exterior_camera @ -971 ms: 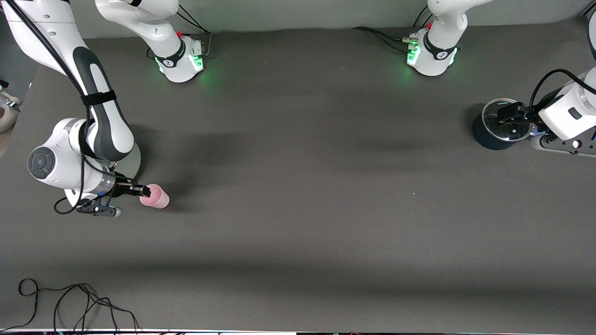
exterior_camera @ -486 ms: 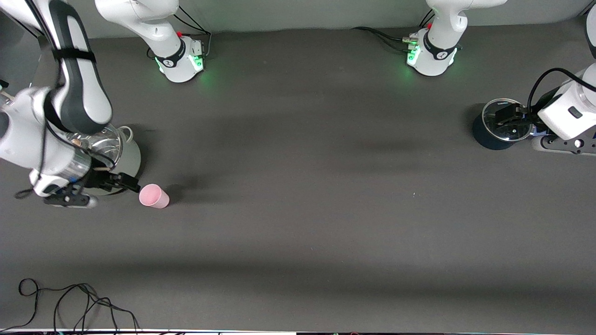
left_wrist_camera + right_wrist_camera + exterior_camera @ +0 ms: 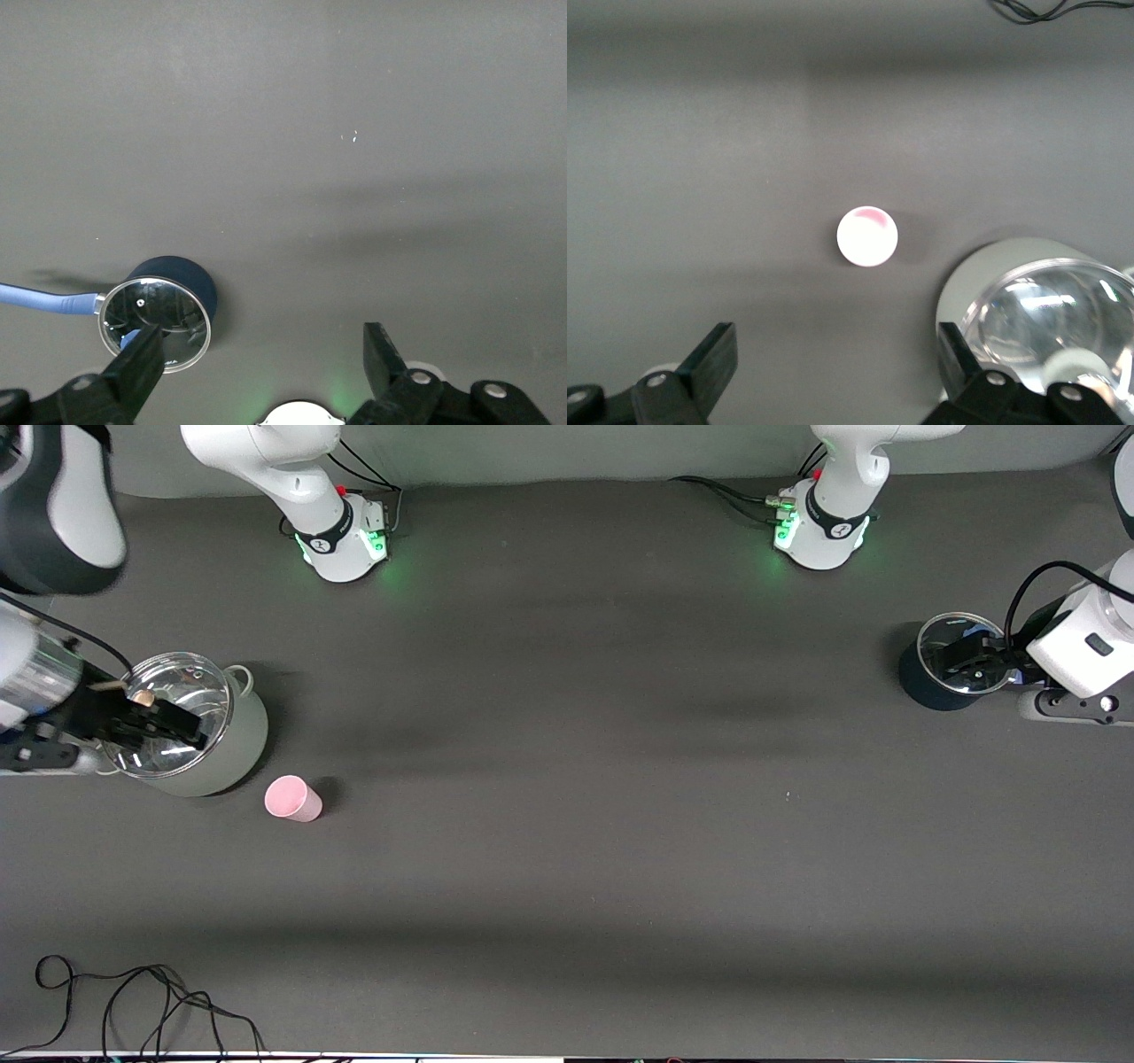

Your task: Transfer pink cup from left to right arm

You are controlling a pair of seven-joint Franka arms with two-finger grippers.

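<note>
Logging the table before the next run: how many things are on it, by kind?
Cups: 1, the pink cup beside the grey pot
Pots: 2, the grey pot under the open right gripper, the dark blue pot under the open left gripper
Cables: 1, the black cable at the table's near edge
Total: 4

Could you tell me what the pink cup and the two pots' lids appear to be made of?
The pink cup looks like matte plastic: even pale colour, no glare. The lid of the grey-green pot, under the right gripper, seems to be clear glass with a metal rim, judging by its bright reflections. The lid of the dark blue pot looks the same: transparent, with a shiny rim.
</note>
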